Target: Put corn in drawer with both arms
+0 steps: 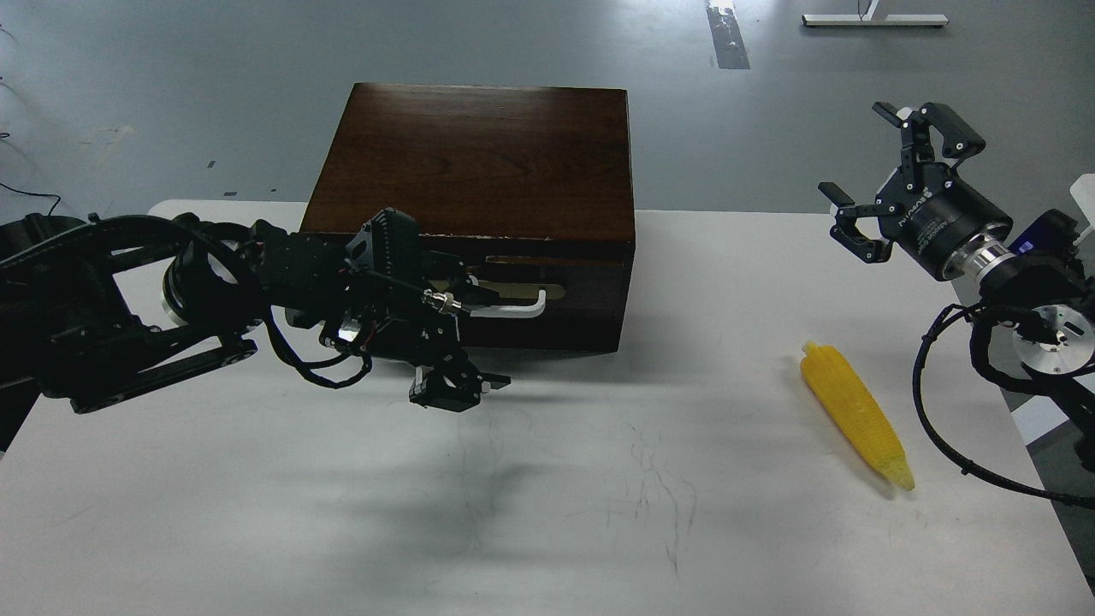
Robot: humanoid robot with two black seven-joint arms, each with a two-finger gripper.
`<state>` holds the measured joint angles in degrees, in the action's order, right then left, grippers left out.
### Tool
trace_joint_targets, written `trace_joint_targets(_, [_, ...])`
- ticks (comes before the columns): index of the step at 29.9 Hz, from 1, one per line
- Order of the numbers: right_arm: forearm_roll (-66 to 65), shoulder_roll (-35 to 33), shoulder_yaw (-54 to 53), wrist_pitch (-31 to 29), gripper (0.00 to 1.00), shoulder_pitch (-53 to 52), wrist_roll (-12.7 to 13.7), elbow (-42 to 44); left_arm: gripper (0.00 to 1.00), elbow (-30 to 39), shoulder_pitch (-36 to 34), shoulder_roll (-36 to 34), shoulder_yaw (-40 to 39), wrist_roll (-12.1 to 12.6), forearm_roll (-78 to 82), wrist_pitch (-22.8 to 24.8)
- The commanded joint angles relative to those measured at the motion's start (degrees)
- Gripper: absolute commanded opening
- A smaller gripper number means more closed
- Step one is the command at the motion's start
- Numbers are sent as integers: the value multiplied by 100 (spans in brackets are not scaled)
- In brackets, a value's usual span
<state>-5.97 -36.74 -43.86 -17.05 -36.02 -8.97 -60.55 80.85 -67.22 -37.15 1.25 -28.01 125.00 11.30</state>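
Corn (856, 415) lies flat on the white desk (547, 513) at the lower right of the frame, thick end toward the upper left, tapered tip toward the lower right — free of both arms and well apart from the cabinet. The dark wood cabinet (479, 158) stands at the upper centre of the frame, at the desk's far side. Its drawer (582, 295) shows as the dark front panel, flush with the box, carrying a white bar handle (517, 308) on a brass-coloured plate.

The left gripper (458, 385) hangs just in front of the drawer's lower left part, low over the desk; its fingers are spread open. The left arm's bulk covers the handle's left end.

The right gripper (890, 175) sits at the upper right of the frame, raised above the desk's right edge — its fingers (954, 128) spread wide, holding nothing. It is above the corn in the frame, clear of it.
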Motion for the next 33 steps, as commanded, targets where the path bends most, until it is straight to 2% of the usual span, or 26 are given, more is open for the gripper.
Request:
trace_joint_targets(1, [0, -9, 0, 0, 100, -11, 0, 0, 98, -26, 8, 6, 33, 1, 0, 4])
trace_joint_targets(33, [0, 9, -9, 8, 100, -55, 0, 61, 98, -87, -80, 129, 69, 1, 0, -5])
